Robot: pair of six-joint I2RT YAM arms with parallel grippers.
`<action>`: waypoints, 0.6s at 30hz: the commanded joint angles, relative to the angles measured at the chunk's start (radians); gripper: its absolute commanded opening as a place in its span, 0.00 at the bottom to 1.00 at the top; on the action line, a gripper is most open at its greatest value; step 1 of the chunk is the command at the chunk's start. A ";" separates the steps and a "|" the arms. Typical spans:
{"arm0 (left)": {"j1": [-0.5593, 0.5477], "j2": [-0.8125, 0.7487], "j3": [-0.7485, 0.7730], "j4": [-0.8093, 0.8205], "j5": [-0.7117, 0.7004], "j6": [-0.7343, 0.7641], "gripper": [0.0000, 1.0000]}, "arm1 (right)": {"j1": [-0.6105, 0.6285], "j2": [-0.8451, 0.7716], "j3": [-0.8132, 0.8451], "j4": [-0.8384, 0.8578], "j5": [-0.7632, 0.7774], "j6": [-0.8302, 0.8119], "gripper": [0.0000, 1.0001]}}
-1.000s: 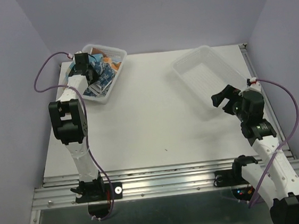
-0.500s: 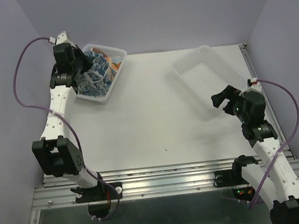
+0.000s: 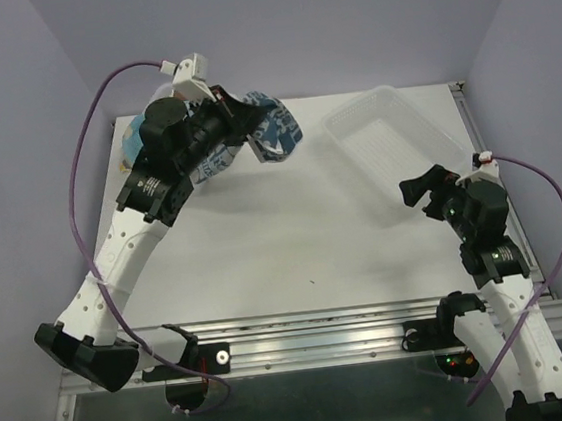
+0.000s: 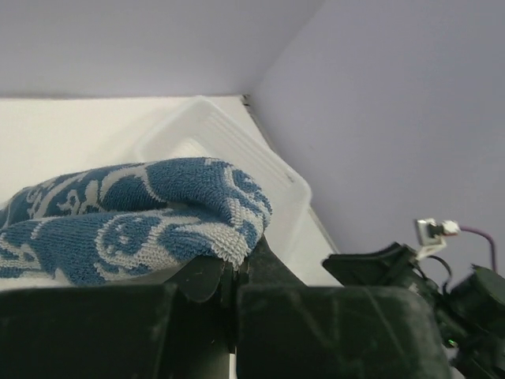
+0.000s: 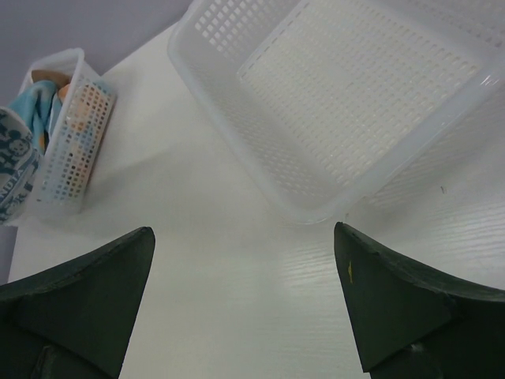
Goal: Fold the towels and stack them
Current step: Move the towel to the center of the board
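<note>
A white towel with blue print [image 3: 278,130] hangs in the air above the back of the table, pinched at one edge by my left gripper [image 3: 251,135], which is shut on it. In the left wrist view the same towel [image 4: 134,213] bulges over the closed jaws of that left gripper [image 4: 235,267]. More towels [image 5: 46,99], light blue and orange, lie in the left basket [image 5: 59,178]. At the right side my right gripper [image 3: 423,192] stands open and holds nothing; its fingers [image 5: 79,284] frame bare table.
An empty clear mesh basket [image 3: 391,144] lies tilted at the back right, just beyond the right gripper; the right wrist view shows this empty basket [image 5: 355,87] close ahead. The left arm covers most of the left basket in the top view. Purple walls enclose the table.
The left arm has swung from the left basket up and to the right, pulling the blue-print towel out and carrying it over the table. The right arm has barely moved.
</note>
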 commanded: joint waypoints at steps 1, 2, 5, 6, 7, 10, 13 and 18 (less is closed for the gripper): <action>-0.128 -0.037 0.019 0.080 0.013 -0.074 0.00 | -0.001 -0.043 0.048 -0.036 -0.024 0.010 1.00; -0.149 -0.052 0.015 0.086 0.011 -0.100 0.00 | 0.001 -0.050 0.051 -0.042 -0.024 0.012 1.00; -0.246 -0.095 -0.004 0.094 -0.052 -0.125 0.00 | -0.001 -0.084 0.063 -0.062 -0.029 0.015 1.00; -0.272 -0.106 -0.008 0.092 -0.099 -0.128 0.00 | -0.001 -0.090 0.064 -0.064 -0.029 0.015 1.00; -0.292 -0.118 -0.012 0.092 -0.119 -0.135 0.00 | 0.001 -0.105 0.071 -0.071 -0.027 0.015 1.00; -0.373 -0.167 -0.027 0.092 -0.184 -0.142 0.00 | -0.001 -0.124 0.083 -0.107 -0.014 0.015 1.00; -0.452 -0.221 -0.076 0.098 -0.250 -0.177 0.00 | -0.001 -0.147 0.103 -0.150 0.014 0.021 1.00; -0.554 -0.227 -0.153 0.141 -0.241 -0.215 0.00 | -0.001 -0.176 0.114 -0.185 0.062 0.025 1.00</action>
